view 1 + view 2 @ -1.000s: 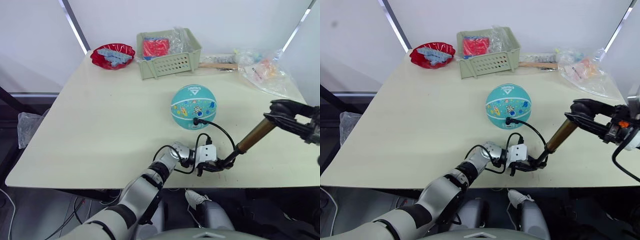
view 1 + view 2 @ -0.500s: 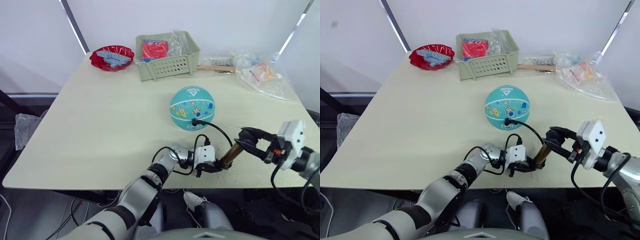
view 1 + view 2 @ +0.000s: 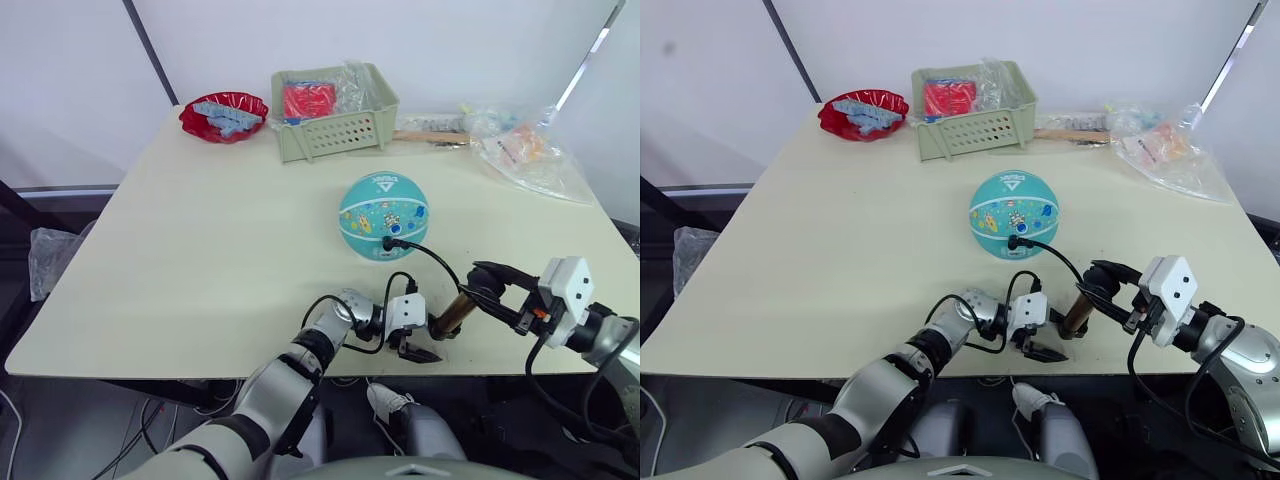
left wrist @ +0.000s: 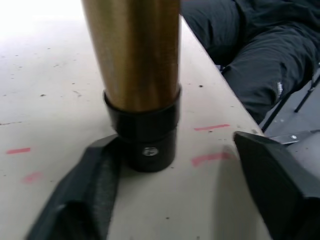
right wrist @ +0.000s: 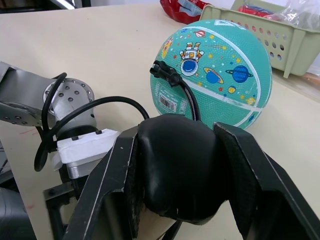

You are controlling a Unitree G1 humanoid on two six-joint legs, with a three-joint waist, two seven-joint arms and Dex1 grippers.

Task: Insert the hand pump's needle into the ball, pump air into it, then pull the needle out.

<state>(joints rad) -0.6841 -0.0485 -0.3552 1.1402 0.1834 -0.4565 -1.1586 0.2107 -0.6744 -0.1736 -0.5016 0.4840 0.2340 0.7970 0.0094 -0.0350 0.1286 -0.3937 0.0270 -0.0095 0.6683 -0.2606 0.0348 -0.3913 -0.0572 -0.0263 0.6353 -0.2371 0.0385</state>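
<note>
Head views: the ball [image 3: 384,215] sits on the table [image 3: 200,240], nearer the robot than the green basket [image 3: 335,110]. The needle fitting [image 3: 392,242] is plugged into the ball's near side, and the black hose [image 3: 440,262] loops from it down toward the pump. The hand pump [image 3: 1077,312] stands near the table's front edge, tilted toward the right arm. The right gripper [image 3: 1102,283] is closed over the black handle [image 3: 1092,279] at the pump's top. The left gripper [image 3: 1040,346] lies low beside the pump's base, its fingers spread wide.

Left wrist view: the brass cylinder [image 4: 132,50] rises from its black base [image 4: 145,135], which rests on the table. One left finger [image 4: 82,192] touches the base's side; the other finger [image 4: 277,175] stands well apart from it, so the jaws are open and grip nothing.

Right wrist view: both right fingers [image 5: 107,192] press against the rounded black handle [image 5: 175,167], clamping it. Beyond lie the ball [image 5: 220,75] with the fitting [image 5: 165,72] in it, and the left gripper's white housing [image 5: 87,150].
</note>
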